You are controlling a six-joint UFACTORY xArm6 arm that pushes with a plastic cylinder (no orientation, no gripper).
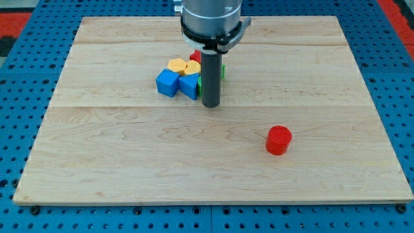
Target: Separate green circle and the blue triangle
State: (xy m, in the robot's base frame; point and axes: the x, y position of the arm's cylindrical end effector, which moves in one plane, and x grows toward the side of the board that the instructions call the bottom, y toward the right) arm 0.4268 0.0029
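Note:
My tip (211,104) rests on the wooden board (129,162), just below and to the right of a tight cluster of blocks. A blue triangle (190,85) sits directly left of the rod, touching or nearly touching it. Two green blocks are mostly hidden behind the rod, with only a sliver of one showing on the left and of the other, farther back, on the right, so their shapes cannot be made out. A blue cube (167,83) lies at the cluster's left.
Two yellow blocks (176,65) (192,68) sit at the cluster's top, with a red block (195,56) partly hidden behind the rod. A red cylinder (279,140) stands alone toward the view's lower right. Blue pegboard surrounds the board.

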